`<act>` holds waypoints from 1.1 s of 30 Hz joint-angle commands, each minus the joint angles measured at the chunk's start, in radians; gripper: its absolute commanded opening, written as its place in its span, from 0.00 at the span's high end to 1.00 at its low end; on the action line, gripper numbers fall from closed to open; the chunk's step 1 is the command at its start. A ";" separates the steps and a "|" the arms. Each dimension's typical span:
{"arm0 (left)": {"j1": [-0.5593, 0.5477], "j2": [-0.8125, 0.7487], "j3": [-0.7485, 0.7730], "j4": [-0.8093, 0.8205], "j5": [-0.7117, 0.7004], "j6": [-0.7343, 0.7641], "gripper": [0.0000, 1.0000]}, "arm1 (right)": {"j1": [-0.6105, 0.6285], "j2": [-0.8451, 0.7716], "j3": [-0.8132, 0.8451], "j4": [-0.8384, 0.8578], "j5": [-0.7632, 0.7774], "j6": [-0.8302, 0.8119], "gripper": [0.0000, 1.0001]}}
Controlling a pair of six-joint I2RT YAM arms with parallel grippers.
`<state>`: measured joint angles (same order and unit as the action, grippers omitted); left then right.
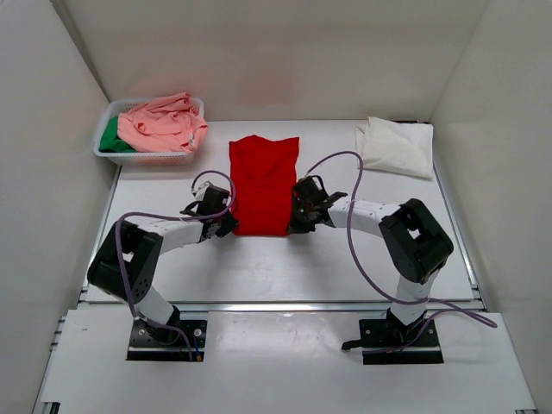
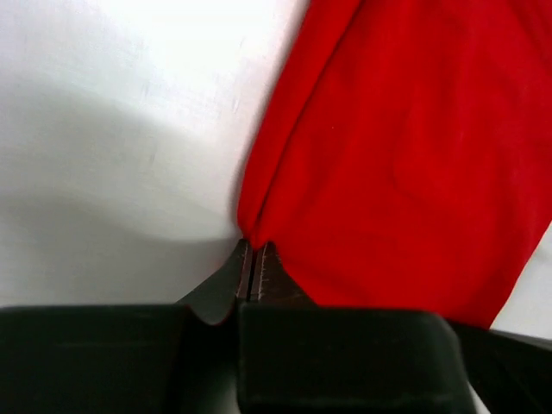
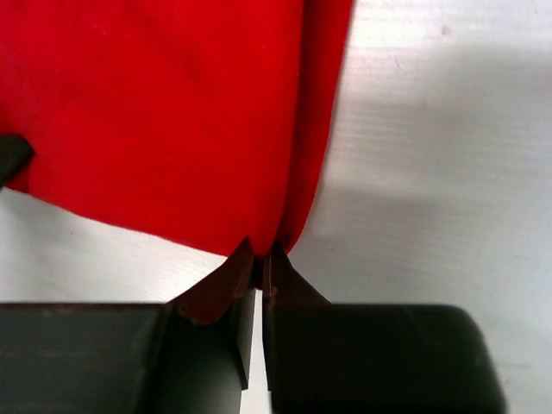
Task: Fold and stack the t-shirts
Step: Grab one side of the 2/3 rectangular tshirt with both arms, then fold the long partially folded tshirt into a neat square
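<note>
T-shirt [image 1: 263, 185] in bright red is lying folded narrow on the worktop [image 1: 285, 269]; left hand [image 2: 255, 253] and right hand [image 3: 259, 256] are each clamping a near corner; soft, light and limp, it is probably wanting both corners lifting together.

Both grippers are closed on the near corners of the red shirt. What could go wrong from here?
1. The left gripper and right gripper each hold only the very tip of a corner of the red shirt. The cloth may slip out on lifting.
2. The side edges lie folded in layers. A pinch may catch only some of them, so a lower layer could drop and the fold open.
3. If the two grippers move unevenly, the next fold may end up skewed.
</note>
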<state>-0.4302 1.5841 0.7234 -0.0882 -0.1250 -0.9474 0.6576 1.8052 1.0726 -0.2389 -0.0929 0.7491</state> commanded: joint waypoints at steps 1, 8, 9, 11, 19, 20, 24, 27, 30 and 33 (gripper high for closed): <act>-0.044 -0.085 -0.062 -0.093 -0.011 -0.030 1.00 | 0.044 -0.067 -0.045 -0.051 0.037 0.020 1.00; -0.219 -0.510 -0.278 -0.340 -0.002 -0.076 1.00 | 0.167 -0.308 -0.263 -0.165 0.016 0.044 1.00; -0.262 -0.590 -0.328 -0.366 0.003 -0.132 1.00 | 0.198 -0.346 -0.289 -0.170 0.015 0.045 1.00; -0.309 -0.713 -0.401 -0.388 0.026 -0.210 1.00 | 0.227 -0.417 -0.336 -0.175 0.006 0.069 1.00; -0.196 -0.951 -0.271 -0.468 -0.001 -0.180 1.00 | 0.205 -0.611 -0.323 -0.188 -0.043 0.046 1.00; -0.156 -0.917 -0.235 -0.453 0.009 -0.144 1.00 | 0.163 -0.605 -0.271 -0.209 -0.053 0.020 1.00; -0.065 -0.728 -0.032 -0.367 0.022 -0.031 1.00 | 0.031 -0.499 -0.033 -0.260 -0.112 -0.117 1.00; 0.029 -0.580 0.047 -0.256 0.068 0.003 1.00 | -0.101 -0.370 0.112 -0.242 -0.179 -0.187 1.00; 0.111 -0.421 0.101 -0.129 0.086 0.013 1.00 | -0.192 -0.203 0.261 -0.218 -0.210 -0.236 1.00; 0.153 -0.239 0.193 -0.067 0.026 0.041 1.00 | -0.259 -0.003 0.436 -0.199 -0.258 -0.269 1.00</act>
<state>-0.3236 1.2360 0.8465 -0.2464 -0.0366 -0.9669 0.4589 1.6716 1.3972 -0.4362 -0.3170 0.5691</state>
